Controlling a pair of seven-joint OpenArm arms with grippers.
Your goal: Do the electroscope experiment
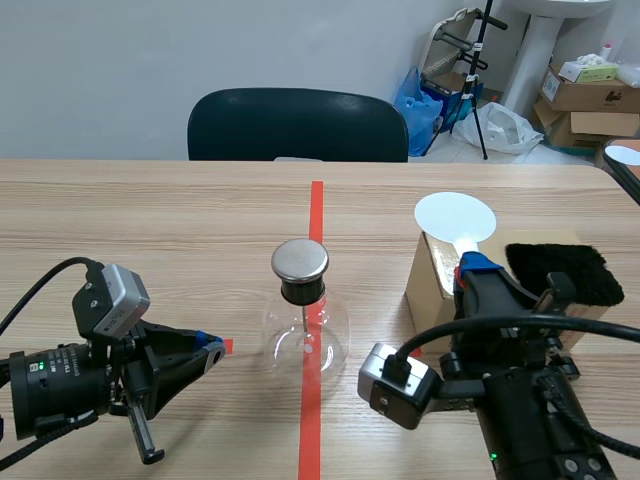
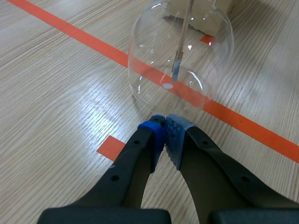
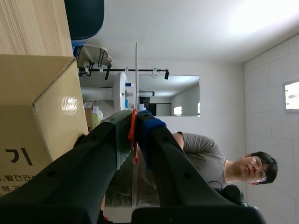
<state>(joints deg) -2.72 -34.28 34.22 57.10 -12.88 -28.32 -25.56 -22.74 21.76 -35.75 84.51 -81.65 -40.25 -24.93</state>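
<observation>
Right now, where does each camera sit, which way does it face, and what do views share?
Scene view: between the arms, facing across the table; glass flask, left end effector and right end effector show.
Left wrist view: low over the table, facing the flask; own end effector shows, shut.
Right wrist view: tipped sideways, facing out past the cardboard box; own end effector clamps the white disc.
Shared: flask in scene and left wrist; box and disc in scene and right wrist.

My left pincer (image 1: 213, 352) low at 8 o'clock, fingers pressed together. Right pincer (image 1: 470, 270) at 3 o'clock, pointing toward 12, clamped on paddle (image 1: 455, 217).
</observation>
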